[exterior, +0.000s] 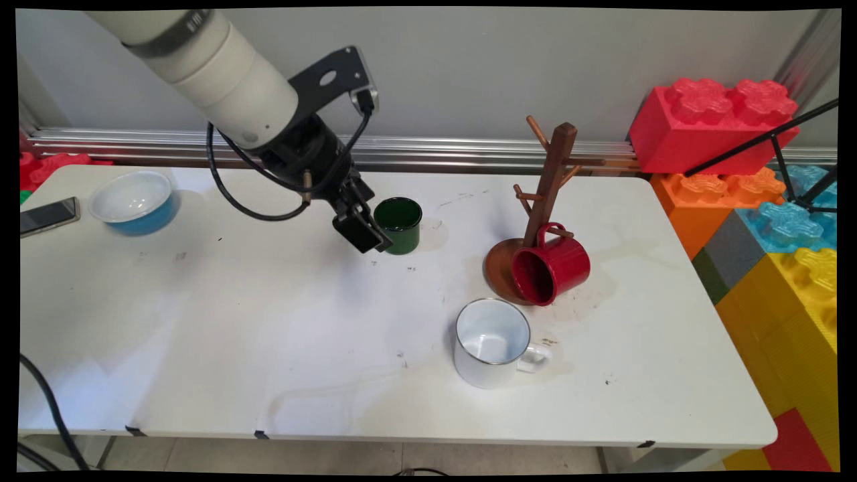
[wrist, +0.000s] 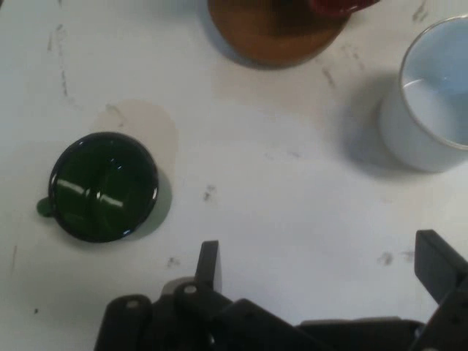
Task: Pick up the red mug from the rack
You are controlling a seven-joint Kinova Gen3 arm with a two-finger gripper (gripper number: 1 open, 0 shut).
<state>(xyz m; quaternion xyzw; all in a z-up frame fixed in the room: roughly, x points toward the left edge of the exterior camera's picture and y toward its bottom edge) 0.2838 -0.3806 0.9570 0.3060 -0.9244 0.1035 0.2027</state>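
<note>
My gripper (exterior: 367,233) hovers low over the table just left of a dark green cup (exterior: 398,224), close to it but not holding it. In the hand view the gripper (wrist: 322,267) is open, with only bare table between its fingers (wrist: 209,263). There the green cup (wrist: 102,186) stands upright off to the left, seen from above, with a small handle on its left side. A red mug (exterior: 550,268) hangs tilted by its handle on a low peg of the wooden mug tree (exterior: 550,175). A white mug (exterior: 492,341) stands upright in front of the tree.
A blue bowl with a white inside (exterior: 134,201) and a phone (exterior: 47,214) lie at the table's far left. Large red, orange, blue and yellow toy blocks (exterior: 770,221) are stacked beyond the right edge. In the hand view I also see the tree's round base (wrist: 274,29) and the white mug (wrist: 431,102).
</note>
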